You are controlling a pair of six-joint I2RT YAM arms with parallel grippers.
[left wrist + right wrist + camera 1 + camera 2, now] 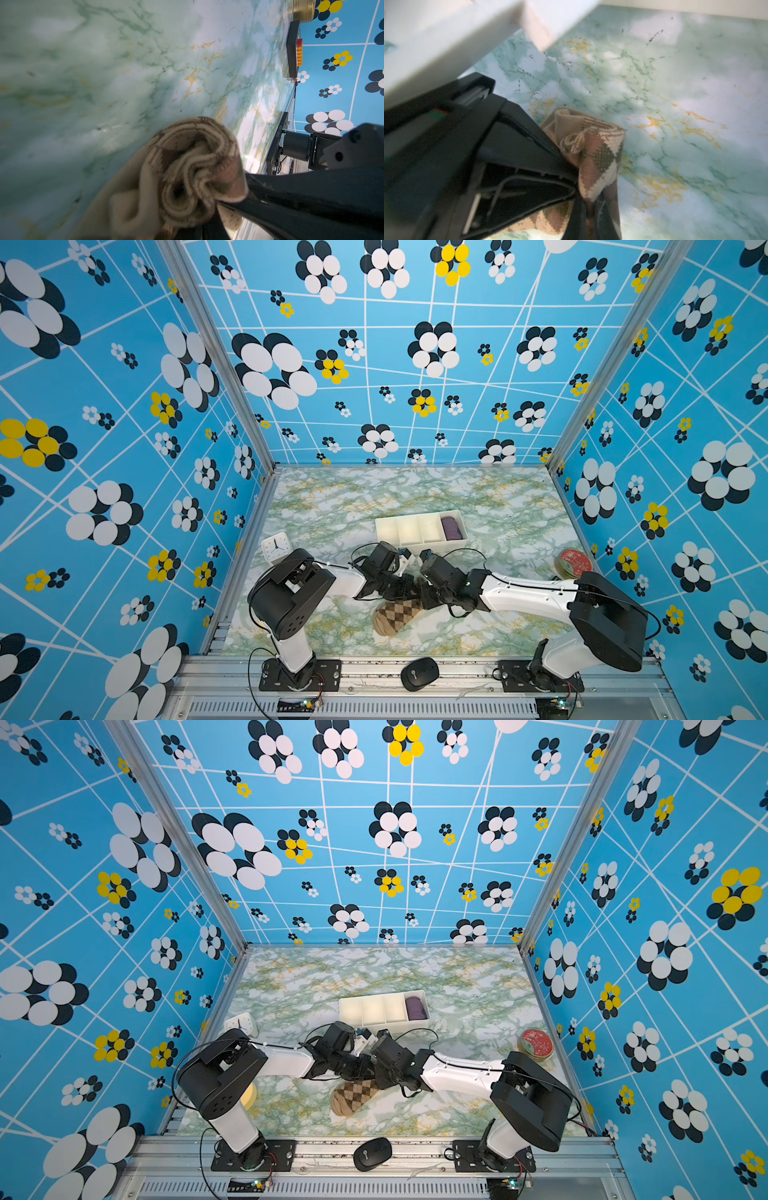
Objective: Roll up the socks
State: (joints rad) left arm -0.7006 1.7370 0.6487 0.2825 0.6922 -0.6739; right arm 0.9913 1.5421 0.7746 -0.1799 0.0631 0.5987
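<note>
**ROLLING THE SOCKS: TURNING THE HELD END**

**Position.** The tan knit socks with a dark brown argyle diamond pattern (395, 614) lie on the green-veined marbled tabletop (478, 497), near its front edge, between the two arms. The toe end rests flat. The other end is raised and bunched where the grippers meet.

**Grip state.** The left gripper (234, 193) is clamped narrow on the bunched end, where the fabric shows loose coiled folds. The right gripper (593, 212) is likewise closed on that end from the other side.

**Procedure** (judged: early turns of the roll).
1. Hold both pinches firm; a slack jaw would likely let the coil spring open.
2. Turn the held end toward the toe, both wrists together, so the roll runs straight.
3. Work low; let the flat toe end anchor the fabric.
4. Tighten loose folds before adding turns.

**Clearance.** The white compartmented plastic tray (449, 546), holding a purple fabric bundle (452, 527), stands just behind the grippers; avoid swinging back into it.
</note>
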